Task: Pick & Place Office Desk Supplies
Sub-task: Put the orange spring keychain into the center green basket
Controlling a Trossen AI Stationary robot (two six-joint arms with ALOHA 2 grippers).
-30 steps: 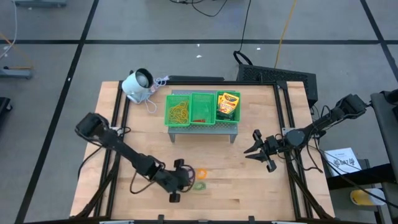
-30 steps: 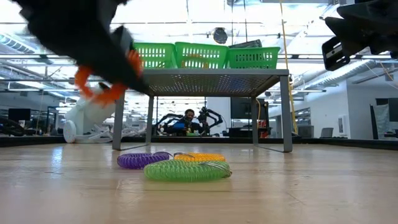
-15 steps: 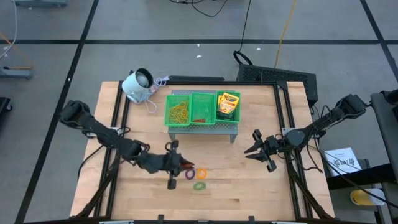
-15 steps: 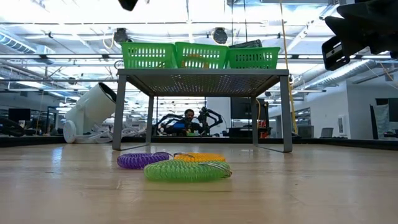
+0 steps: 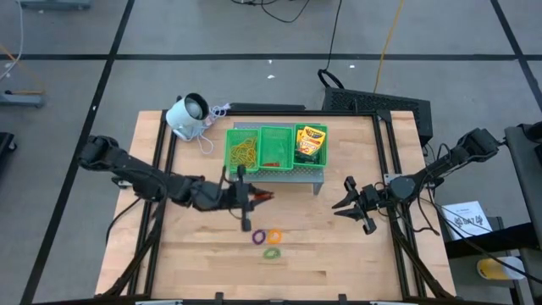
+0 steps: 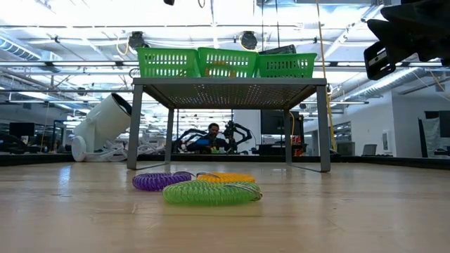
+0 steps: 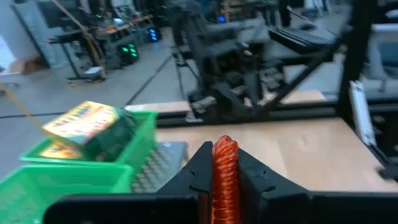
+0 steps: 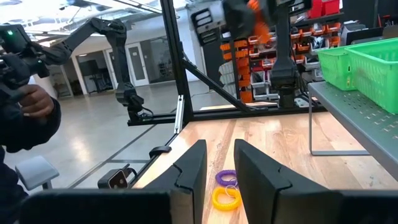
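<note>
My left gripper (image 5: 258, 196) hovers just in front of the grey stand (image 5: 279, 176) and is shut on an orange-red coil ring (image 7: 225, 163). The stand carries the green tray (image 5: 230, 135). In the tray lie yellowish rubber bands (image 5: 244, 152) in one compartment, red rings (image 5: 273, 163) in the middle one and a crayon box (image 5: 311, 142) in the third. Purple (image 5: 258, 238), orange (image 5: 274, 236) and green (image 5: 271, 252) rings lie flat on the table. My right gripper (image 5: 343, 203) waits open at the table's right. My left gripper pinches the orange-red ring (image 7: 225, 155) between its two fingers. The ring stands edge-on between them, its top rising past the fingertips. The fingers reach about level from the table's left. The ring is lifted clear of the table.
A white round-headed device (image 5: 188, 114) with a cord lies at the far left corner. The stand's legs (image 6: 132, 126) rise from the table behind the loose rings. Bare wood stretches along the near edge.
My left gripper has risen from beside the loose rings with the orange-red ring, moved toward the far edge and the stand, and tipped from pointing down to about level. It has left the low view upward. The three rings on the table have stayed put.
</note>
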